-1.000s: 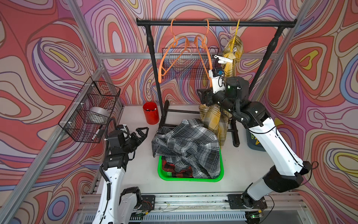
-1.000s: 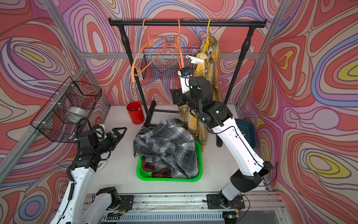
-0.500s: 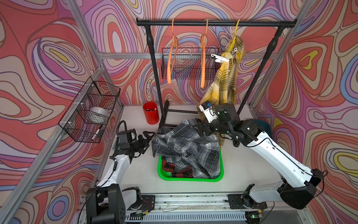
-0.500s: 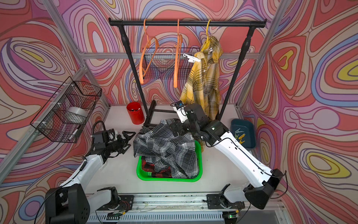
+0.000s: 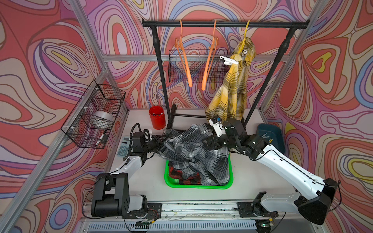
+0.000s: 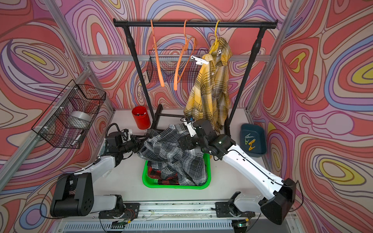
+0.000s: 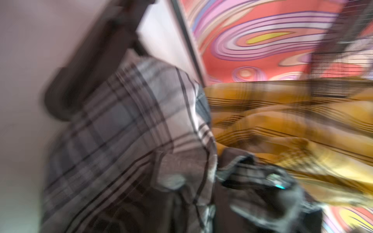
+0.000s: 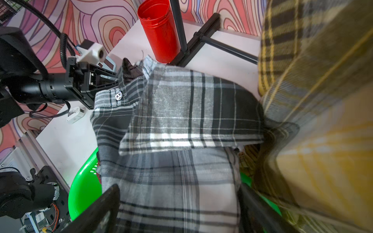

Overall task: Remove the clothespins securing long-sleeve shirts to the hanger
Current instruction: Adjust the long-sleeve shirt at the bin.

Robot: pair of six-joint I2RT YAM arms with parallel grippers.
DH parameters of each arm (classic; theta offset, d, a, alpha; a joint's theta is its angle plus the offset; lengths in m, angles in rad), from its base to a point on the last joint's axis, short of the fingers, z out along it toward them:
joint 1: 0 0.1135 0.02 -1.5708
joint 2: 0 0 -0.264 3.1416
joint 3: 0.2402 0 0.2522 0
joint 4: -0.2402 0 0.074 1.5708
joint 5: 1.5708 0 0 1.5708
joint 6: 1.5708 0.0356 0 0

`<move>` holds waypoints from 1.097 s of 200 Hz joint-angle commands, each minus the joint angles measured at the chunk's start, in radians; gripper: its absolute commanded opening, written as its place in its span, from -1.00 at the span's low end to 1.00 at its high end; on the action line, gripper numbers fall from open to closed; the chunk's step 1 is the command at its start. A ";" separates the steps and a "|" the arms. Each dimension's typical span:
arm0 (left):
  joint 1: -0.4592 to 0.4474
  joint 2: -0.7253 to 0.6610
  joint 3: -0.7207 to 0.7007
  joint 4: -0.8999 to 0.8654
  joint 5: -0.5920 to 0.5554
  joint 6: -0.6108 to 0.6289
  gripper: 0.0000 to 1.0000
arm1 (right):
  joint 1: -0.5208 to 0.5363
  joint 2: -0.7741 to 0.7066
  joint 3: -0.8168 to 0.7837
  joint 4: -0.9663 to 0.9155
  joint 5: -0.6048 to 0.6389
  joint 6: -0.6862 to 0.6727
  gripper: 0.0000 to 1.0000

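Note:
A white clothespin pins the yellow plaid long-sleeve shirt to its yellow hanger on the rail. The grey plaid shirt lies heaped over the green basket, on top of a red-and-black shirt. My left gripper is at the grey shirt's left edge, shut on the cloth; its wrist view is blurred. My right gripper hovers open over the grey shirt's right side, jaws wide apart with cloth below them.
Two bare orange hangers hang on the black rack. A blue tray at the right holds several loose clothespins. A red cup, a calculator and a wire wall basket are at the left.
The right arm came down from the hanging yellow shirt to the grey shirt. The left gripper moved right to the shirt's edge and closed. The orange hangers kept swinging.

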 commanded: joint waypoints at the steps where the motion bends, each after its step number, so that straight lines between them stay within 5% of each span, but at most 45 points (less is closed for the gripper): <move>1: -0.047 -0.013 0.033 0.248 0.112 -0.093 -1.00 | 0.003 0.021 -0.035 0.077 -0.051 0.049 0.79; 47: -0.349 -0.024 0.073 0.324 0.196 -0.090 -1.00 | 0.042 0.070 -0.051 0.082 -0.070 0.091 0.55; 89: -0.543 -0.097 0.066 -0.150 0.153 0.202 -1.00 | 0.089 0.116 -0.183 0.131 -0.089 0.212 0.47; 117: -0.566 -0.133 0.067 -0.503 0.066 0.392 -1.00 | 0.091 0.157 -0.282 0.168 -0.090 0.294 0.42; 179: -0.585 -0.053 -0.008 -0.728 -0.088 0.520 -1.00 | 0.090 0.320 -0.379 0.250 -0.066 0.424 0.48; 219: -0.586 -0.029 -0.013 -0.814 -0.217 0.535 -1.00 | 0.081 0.157 -0.328 0.127 0.019 0.362 0.59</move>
